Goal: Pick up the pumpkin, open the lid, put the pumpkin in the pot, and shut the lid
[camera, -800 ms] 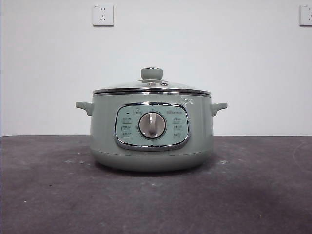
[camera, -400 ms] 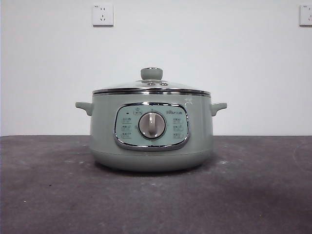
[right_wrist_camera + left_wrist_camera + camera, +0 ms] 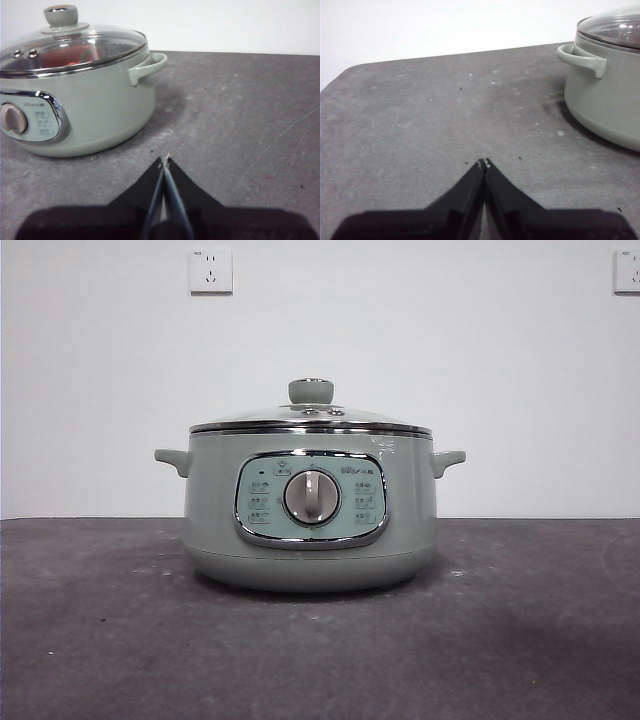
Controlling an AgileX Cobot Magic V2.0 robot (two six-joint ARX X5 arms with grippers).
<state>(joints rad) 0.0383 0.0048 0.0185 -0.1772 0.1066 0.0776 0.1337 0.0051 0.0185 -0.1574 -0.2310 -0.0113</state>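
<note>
The pale green pot stands in the middle of the table with the glass lid shut on it. Through the lid in the right wrist view, the orange-red pumpkin shows inside the pot. My left gripper is shut and empty, low over the table beside the pot's handle side. My right gripper is shut and empty, low over the table on the pot's other side. Neither gripper shows in the front view.
The dark grey table runs to a white wall with two sockets. The table's far corner shows in the left wrist view.
</note>
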